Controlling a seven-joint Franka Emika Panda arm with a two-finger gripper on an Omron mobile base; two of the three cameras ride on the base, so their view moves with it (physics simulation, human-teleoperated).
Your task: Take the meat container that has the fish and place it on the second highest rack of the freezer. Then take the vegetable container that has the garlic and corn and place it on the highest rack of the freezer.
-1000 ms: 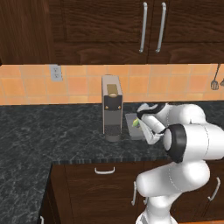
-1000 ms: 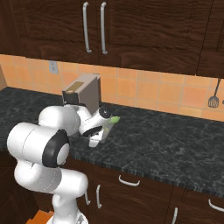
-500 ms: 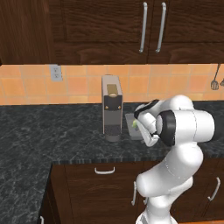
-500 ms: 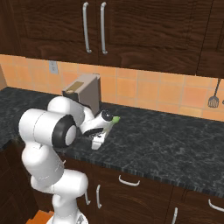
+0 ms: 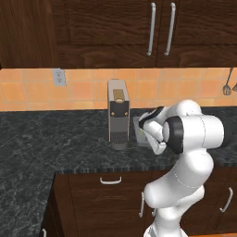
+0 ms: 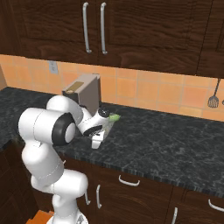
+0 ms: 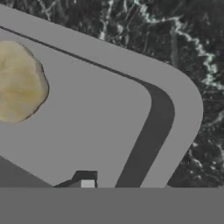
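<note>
Vegetable container point(image 7: 109, 118): you have it on the dark stone counter point(image 5: 55, 143) beside the coffee machine point(image 5: 118, 113). Garlic point(image 7: 19, 83) inside, corn point(image 6: 113, 117) tip showing. Gripper point(image 6: 97, 139) directly over its corner; finger spacing cannot be told.

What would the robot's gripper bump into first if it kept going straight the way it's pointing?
Most likely the grey floor of the vegetable container, just beside the garlic. The gripper looks very close already, though exact depth is unclear.

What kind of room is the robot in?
It looks like a kitchen. There's a dark stone counter, wooden cupboards above it, orange wall tiles, and a spatula hanging on the wall.
</note>
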